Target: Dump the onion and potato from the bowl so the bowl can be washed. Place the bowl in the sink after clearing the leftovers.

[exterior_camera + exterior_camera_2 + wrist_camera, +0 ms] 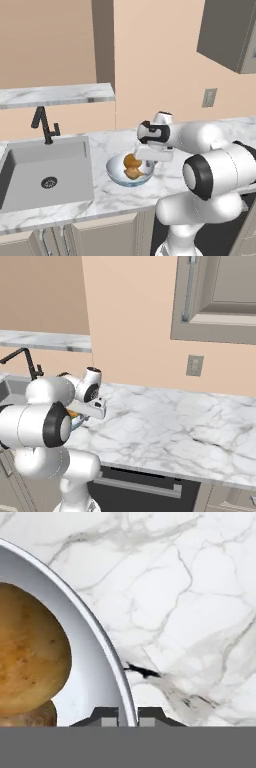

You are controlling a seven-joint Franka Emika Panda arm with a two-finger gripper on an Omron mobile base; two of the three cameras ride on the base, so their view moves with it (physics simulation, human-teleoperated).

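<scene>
Bowl [120, 172] sitting on white marble counter [110, 200], just right of sink [30, 165], apart from the basin. Still loaded: two brownish-orange items inside, one rounded [131, 160], one lower [133, 173]; which is the onion and which the potato cannot be told. In hand view, a large tan, speckled item [30, 654] filling the left side of the bowl [95, 662], a second brown piece [35, 717] peeking out below it.

Gripper [127, 716] down at the bowl's right rim. In hand view, two dark fingertips [105, 716] straddling the rim wall, one inside, one outside on the marble side. Gap between them narrow, rim running through it; jaws clamped on the rim or very nearly so, actual contact not resolvable.

In left base view, hand [152, 152] lowered over the bowl's right edge, arm reaching in from the lower right.

Sink basin grey, round dark drain [49, 182] in its floor, black faucet [45, 125] at its back edge.

In right base view, bowl mostly hidden behind the arm; an orange sliver [73, 414] visible.
</scene>
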